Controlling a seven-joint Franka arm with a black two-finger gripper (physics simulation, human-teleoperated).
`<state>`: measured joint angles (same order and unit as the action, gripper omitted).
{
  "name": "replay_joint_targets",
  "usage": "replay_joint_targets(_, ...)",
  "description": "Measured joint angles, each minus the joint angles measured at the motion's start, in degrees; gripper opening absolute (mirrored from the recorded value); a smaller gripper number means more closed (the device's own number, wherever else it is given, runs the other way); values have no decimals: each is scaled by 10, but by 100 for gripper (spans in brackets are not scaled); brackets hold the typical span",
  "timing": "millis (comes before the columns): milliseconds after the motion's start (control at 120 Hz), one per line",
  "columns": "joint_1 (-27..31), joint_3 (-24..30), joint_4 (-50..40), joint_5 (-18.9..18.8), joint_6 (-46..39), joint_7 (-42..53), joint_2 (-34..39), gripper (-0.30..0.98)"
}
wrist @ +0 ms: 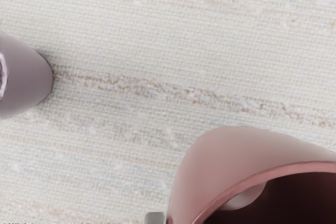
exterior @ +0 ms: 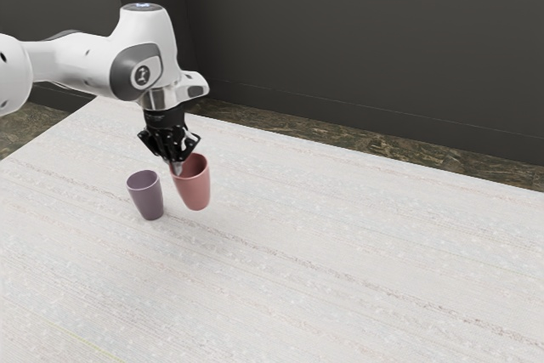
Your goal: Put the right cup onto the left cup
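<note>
A: Where does the stacking job stand?

B: Partway, it seems. The pink cup (exterior: pixel 195 189), the right-hand one in the exterior view and the one to be moved, is in the grasp of the claw (exterior: pixel 178 169). It appears to hang a little above the pale counter (exterior: pixel 340 278), judging by how large it looms near the hand in the wrist view and by the lack of a shadow at its foot.

A: And the purple cup (exterior: pixel 148 197)?

B: It stands upright on the counter beside the pink cup, apart from it, its mouth free to receive. What remains is to carry the pink cup across, centre it over the purple one, lower it and let go.

A: How firm is the hold?

B: The claw looks nearly closed, pinching just the thin side of the pink cup nearest the purple one, one fingertip within the mouth and the other outside.

A: Which way does the pink cup point?

B: Mouth up, narrower base down. Its long axis runs close to vertical; any slight lean in the exterior view is matched by the purple cup, so perspective probably accounts for it.
</note>
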<state>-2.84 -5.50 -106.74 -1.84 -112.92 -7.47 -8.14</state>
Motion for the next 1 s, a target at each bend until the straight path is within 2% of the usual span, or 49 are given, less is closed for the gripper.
replay_joint_targets(317, 28, -5, -9, 0, 0, 6, 15, -10)
replay_joint_targets(650, 86, -6, -7, 0, 1, 14, 17, -10)
replay_joint_targets(1000, 115, -10, 19, 2, 9, 23, 6, -10)
